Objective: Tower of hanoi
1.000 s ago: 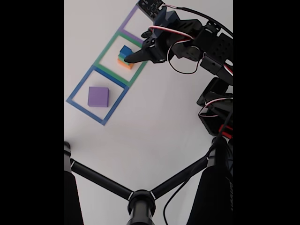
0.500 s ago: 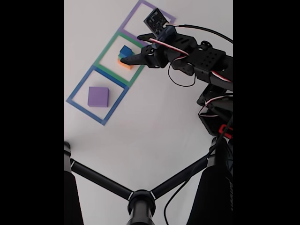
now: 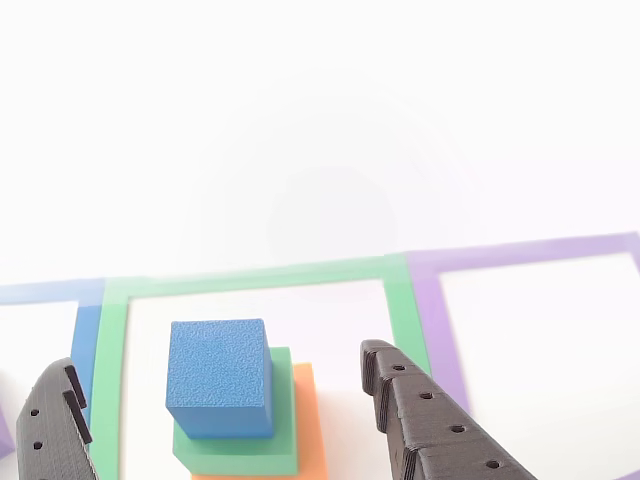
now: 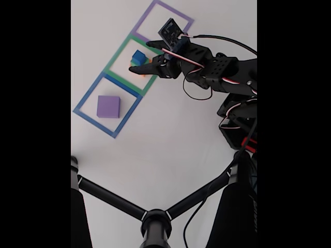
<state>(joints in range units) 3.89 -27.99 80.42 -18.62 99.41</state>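
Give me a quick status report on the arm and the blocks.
Gripper open, fingers either side of blue cube. Blue on green block on orange block, inside green outline. Purple slab alone in blue outline. Nothing blocking.

1. In the other view, the bottom edge is cutting off the orange block, leaving just a strip showing beside the green block.
2. The same edge is cropping both gripper fingers, so their bases are lying out of frame.
3. The blue outline is running off the left edge there, and the purple outline off the right.
4. In the fixed view, the arm is covering part of the stack; the orange block is barely showing.
5. The gripper's spread is too small to judge in the fixed view.
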